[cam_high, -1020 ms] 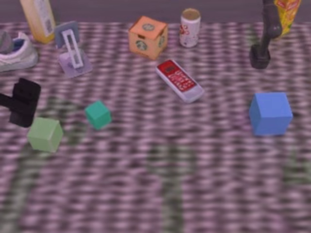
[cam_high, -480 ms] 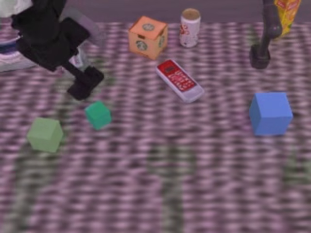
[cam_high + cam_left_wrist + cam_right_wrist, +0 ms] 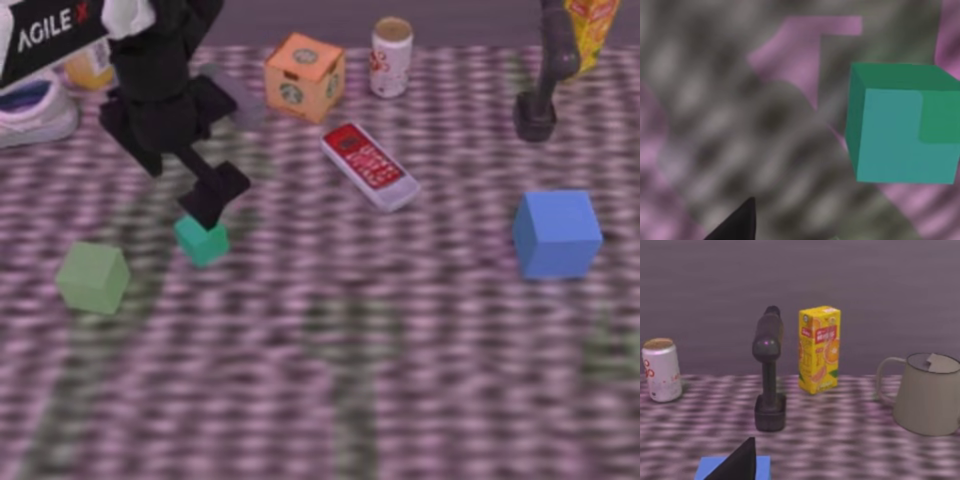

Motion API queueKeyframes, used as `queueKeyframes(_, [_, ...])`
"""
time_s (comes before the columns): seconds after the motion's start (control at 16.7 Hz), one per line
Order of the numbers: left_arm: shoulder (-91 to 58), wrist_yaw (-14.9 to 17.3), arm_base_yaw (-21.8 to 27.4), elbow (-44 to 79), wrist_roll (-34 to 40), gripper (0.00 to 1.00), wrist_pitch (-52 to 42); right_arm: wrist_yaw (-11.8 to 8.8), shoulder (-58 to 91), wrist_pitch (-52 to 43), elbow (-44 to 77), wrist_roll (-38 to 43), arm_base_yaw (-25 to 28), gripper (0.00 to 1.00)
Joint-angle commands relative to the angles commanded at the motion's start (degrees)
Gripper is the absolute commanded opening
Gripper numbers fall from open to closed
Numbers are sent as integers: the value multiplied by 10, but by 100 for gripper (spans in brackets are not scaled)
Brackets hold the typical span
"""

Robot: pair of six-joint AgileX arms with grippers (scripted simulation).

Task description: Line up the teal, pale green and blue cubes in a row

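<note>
Left pincer (image 3: 205, 212) hangs directly over the teal cube (image 3: 202, 241) (likely positioning to grasp it); whether its fingers are open cannot be told.

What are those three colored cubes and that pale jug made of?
The teal cube, pale green cube and blue cube look like matte plastic or painted wood: flat color, no shine or grain. The jug looks like enamel or glazed ceramic, smooth with soft shading. I can't say for certain.
</note>
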State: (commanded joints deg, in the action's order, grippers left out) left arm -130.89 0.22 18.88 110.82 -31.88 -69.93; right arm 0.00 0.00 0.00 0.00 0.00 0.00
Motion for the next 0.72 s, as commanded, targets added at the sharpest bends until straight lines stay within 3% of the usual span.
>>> queueKeyframes(0.36, [-2, 0, -2, -10, -1, 100, 11, 0, 0, 0, 0, 0, 0, 100])
queueKeyframes(0.72, [-45, 0, -1, -92, -1, 100, 142, 0, 0, 0, 0, 0, 0, 100])
